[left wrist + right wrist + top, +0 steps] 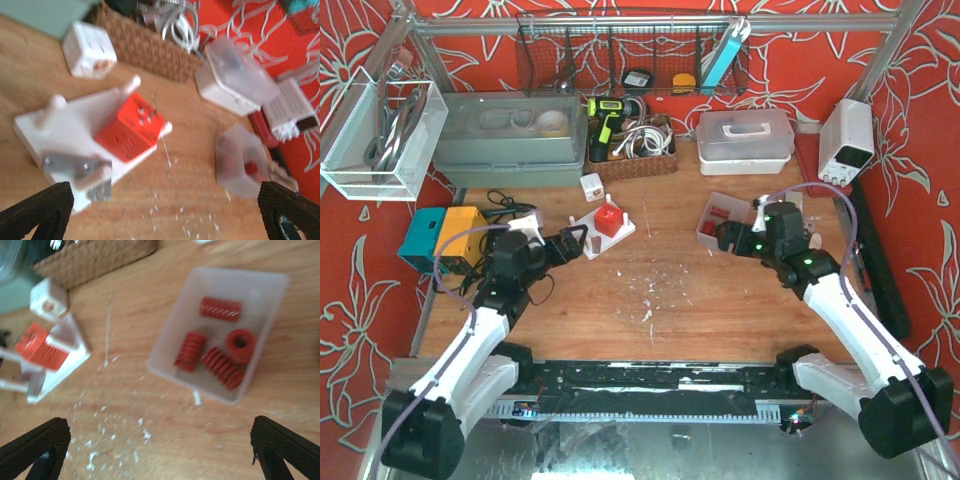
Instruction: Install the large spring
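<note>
A clear tray (pixel 260 295) holds several red springs; the longest spring (pixel 222 368) lies at its near side. The tray also shows in the top view (pixel 718 216) and the left wrist view (pixel 240 161). A white fixture plate (pixel 588 222) with pegs carries a red block (pixel 131 129); the block also shows in the right wrist view (pixel 40 347). My right gripper (pixel 723 236) is open and empty, just short of the tray, fingers (pixel 287 450) wide apart. My left gripper (pixel 578 243) is open and empty, near the plate's near-left corner, fingers (pixel 42 207) wide.
A white cube adapter (pixel 591 186) and a wicker basket (pixel 632 150) of cables stand behind the plate. A lidded clear box (pixel 745 135), a grey-green bin (pixel 510 135), a power supply (pixel 845 140) and a teal-yellow box (pixel 440 235) line the edges. White debris (pixel 646 292) lies mid-table.
</note>
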